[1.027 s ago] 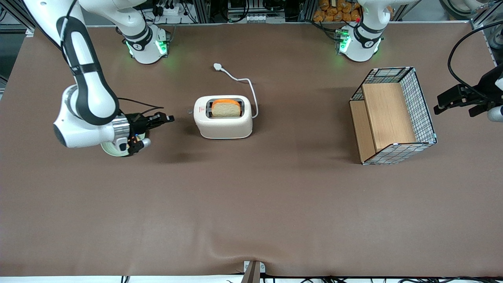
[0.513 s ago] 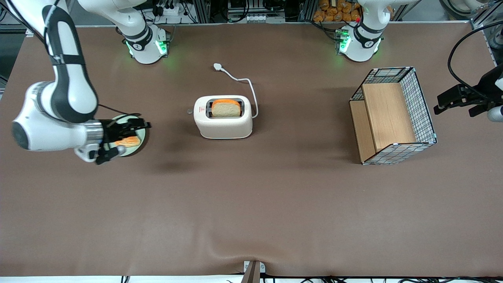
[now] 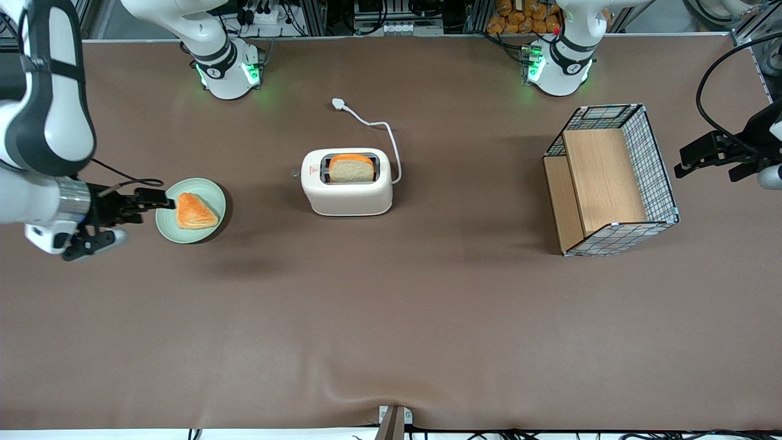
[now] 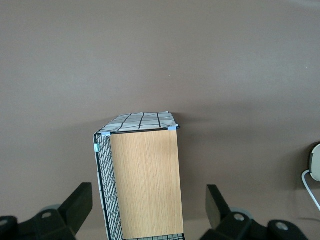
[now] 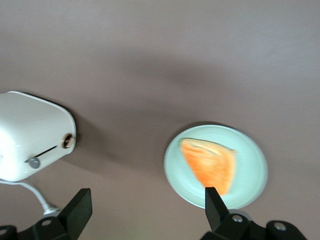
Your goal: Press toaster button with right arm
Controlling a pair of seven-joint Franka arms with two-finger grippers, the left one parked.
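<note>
Standing well apart from its target, the right arm [image 3: 43, 122] holds its gripper [image 3: 160, 199] over the table's working-arm end, at the rim of a green plate [image 3: 211, 231]; the fingers are spread wide with nothing between them, as the right wrist view shows.

Progress: the press looks done from this frame alone. The toaster button [image 5: 33, 162] sits at the lower end of its slot on the narrow end of the toaster [image 3: 347, 182]. Left to do, by my estimate: only draw the arm back.

Position: toaster near table centre, at about 3 o'clock from the gripper in the front view.

Count:
- toaster, one, with cord [image 3: 374, 125]
- bread slice [image 3: 351, 168] in its slot, one
- plate, one
- triangular pastry [image 3: 194, 211] on it, one
- wire-and-wood basket [image 3: 611, 180], one, toward the parked arm's end
</note>
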